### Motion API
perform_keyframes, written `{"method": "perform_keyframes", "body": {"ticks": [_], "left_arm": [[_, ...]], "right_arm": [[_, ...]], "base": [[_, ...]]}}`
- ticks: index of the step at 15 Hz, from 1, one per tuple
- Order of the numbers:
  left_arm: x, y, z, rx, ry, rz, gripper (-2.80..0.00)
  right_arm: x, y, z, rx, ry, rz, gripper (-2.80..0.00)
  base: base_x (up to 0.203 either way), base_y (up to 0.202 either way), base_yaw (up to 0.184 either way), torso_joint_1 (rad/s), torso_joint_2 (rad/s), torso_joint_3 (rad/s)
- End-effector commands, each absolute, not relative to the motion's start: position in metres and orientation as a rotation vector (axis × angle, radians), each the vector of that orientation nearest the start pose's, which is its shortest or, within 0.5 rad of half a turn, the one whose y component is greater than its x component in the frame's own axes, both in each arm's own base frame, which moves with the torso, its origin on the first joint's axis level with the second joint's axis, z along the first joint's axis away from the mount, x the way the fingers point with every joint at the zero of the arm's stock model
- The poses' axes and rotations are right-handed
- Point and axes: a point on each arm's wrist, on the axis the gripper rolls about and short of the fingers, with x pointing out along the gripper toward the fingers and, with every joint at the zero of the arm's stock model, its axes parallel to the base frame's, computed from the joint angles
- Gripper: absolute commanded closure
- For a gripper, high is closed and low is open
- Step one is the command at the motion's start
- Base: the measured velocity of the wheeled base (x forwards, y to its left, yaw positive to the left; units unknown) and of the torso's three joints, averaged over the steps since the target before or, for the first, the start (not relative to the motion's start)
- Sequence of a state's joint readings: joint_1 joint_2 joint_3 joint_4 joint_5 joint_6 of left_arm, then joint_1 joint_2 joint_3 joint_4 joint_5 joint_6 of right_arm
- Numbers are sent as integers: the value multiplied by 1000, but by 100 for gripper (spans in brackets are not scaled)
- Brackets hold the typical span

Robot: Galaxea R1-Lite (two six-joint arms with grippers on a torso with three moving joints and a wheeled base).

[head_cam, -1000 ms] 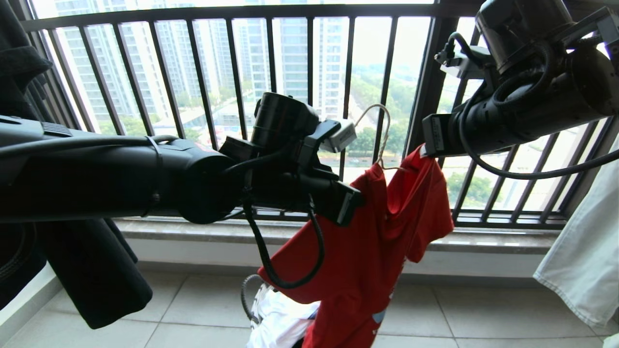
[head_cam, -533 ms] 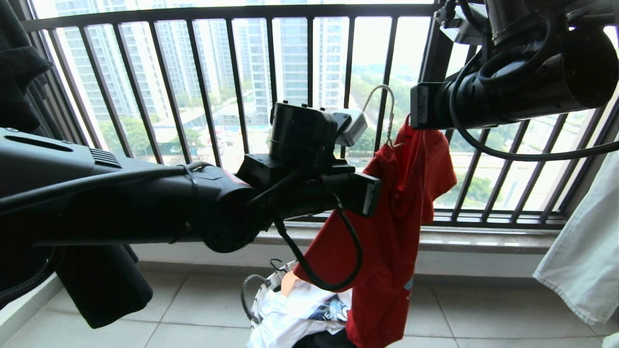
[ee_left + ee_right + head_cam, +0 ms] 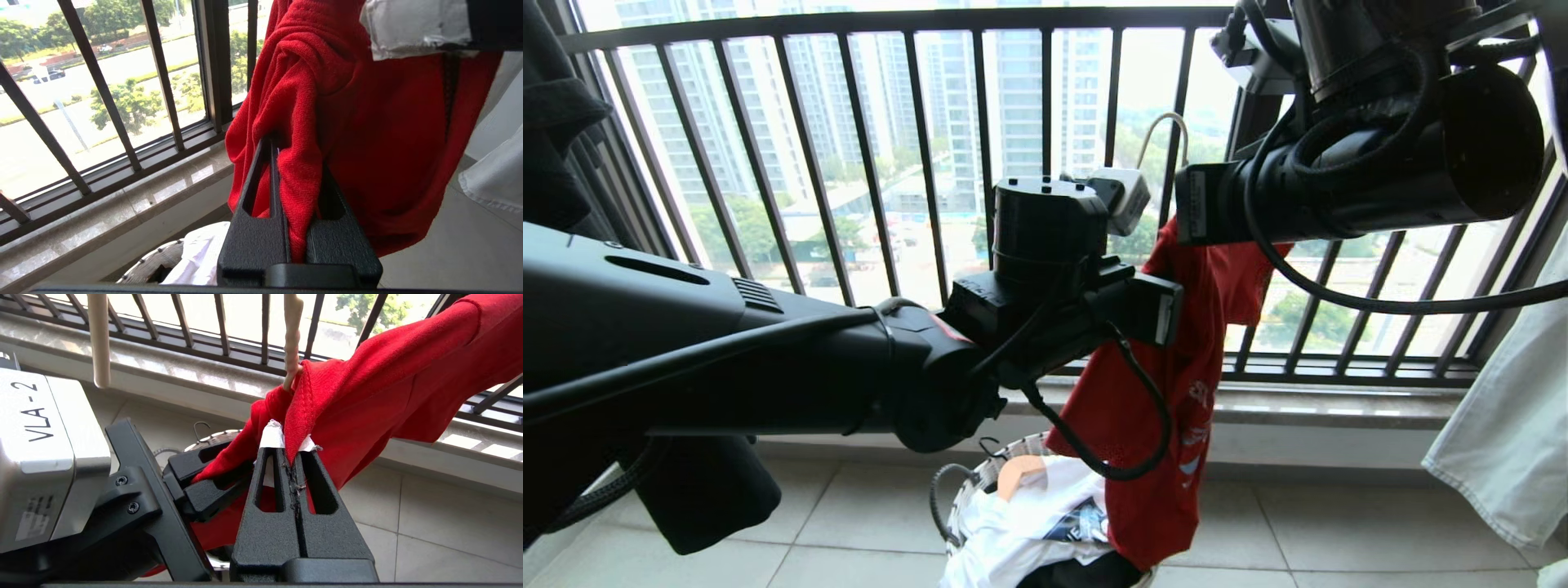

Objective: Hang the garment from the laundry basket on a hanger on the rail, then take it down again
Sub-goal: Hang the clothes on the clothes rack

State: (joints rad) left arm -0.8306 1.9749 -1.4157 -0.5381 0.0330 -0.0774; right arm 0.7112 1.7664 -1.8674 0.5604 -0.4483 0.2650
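Red cotton T-shirt (image 3: pixel 1156 408), threaded on the thin cream-white wire hanger (image 3: pixel 1160 131) and carried between both arms before the dark barred railing (image 3: pixel 866 163). Left gripper (image 3: pixel 296 196): fingers clamped on a fold of the shirt's side. Right gripper (image 3: pixel 292 457): fingers closed on the collar just below the hanger's twisted neck. Compared with a second ago, both arms stand higher and the hem has lifted nearly out of the round woven laundry basket (image 3: pixel 980 482), where white printed clothes (image 3: pixel 1029 523) remain. The grey rail is not in view; the hanging step is judged under way, not complete.
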Motion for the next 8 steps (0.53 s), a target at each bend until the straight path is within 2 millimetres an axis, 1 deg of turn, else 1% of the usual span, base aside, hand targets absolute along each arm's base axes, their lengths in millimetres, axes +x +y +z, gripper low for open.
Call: {"method": "perform_keyframes", "body": {"ticks": [1,3,8], "left_arm": [[278,-302,247,-81,15,-773,0],[279,-303,249,-98,-20,-764,0],[278,-302,251,-102,-27,-763,0]], "right_arm": [[232,201,339,-15,426,211,0],[226,203,336,-31,432,210,0],[225,201,335,-38,432,199,0]], "base": [[0,0,0,0,0,0],[0,0,0,0,0,0],[0,0,0,0,0,0]]}}
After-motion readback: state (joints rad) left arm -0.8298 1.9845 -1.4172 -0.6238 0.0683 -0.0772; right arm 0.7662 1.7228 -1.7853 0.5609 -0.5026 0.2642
